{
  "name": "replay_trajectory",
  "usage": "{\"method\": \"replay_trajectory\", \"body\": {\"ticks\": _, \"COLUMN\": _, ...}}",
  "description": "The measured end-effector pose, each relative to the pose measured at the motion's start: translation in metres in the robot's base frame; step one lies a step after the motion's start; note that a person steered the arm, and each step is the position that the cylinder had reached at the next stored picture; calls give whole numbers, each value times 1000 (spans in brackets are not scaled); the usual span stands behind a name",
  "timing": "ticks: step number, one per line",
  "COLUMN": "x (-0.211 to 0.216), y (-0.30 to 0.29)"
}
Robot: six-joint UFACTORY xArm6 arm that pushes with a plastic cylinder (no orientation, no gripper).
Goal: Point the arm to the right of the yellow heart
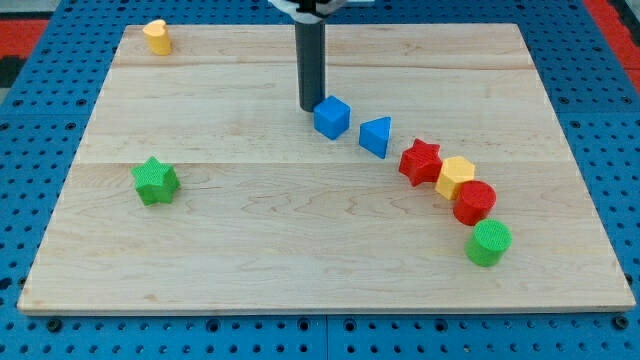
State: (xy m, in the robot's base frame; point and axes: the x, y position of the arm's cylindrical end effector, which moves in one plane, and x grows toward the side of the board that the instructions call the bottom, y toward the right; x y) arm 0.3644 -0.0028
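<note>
The yellow heart sits near the board's top left corner. My tip is the lower end of the dark rod, which comes down from the view's top centre. The tip rests on the board well to the right of the yellow heart and lower in the view. It stands just left of the blue cube, close to it or touching it.
A blue triangle, red star, yellow hexagon, red cylinder and green cylinder run in a curve toward the lower right. A green star sits at the left. The wooden board lies on a blue pegboard.
</note>
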Motion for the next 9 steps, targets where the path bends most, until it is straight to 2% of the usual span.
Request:
{"method": "replay_trajectory", "body": {"ticks": 1, "x": 24, "y": 43}}
{"method": "replay_trajectory", "body": {"ticks": 2, "x": 28, "y": 43}}
{"method": "replay_trajectory", "body": {"ticks": 3, "x": 6, "y": 12}}
{"method": "replay_trajectory", "body": {"ticks": 5, "x": -53, "y": 3}}
{"method": "replay_trajectory", "body": {"ticks": 7, "x": -86, "y": -102}}
{"method": "replay_trajectory", "body": {"ticks": 8, "x": -146, "y": -130}}
{"method": "replay_trajectory", "body": {"ticks": 9, "x": -172, "y": -139}}
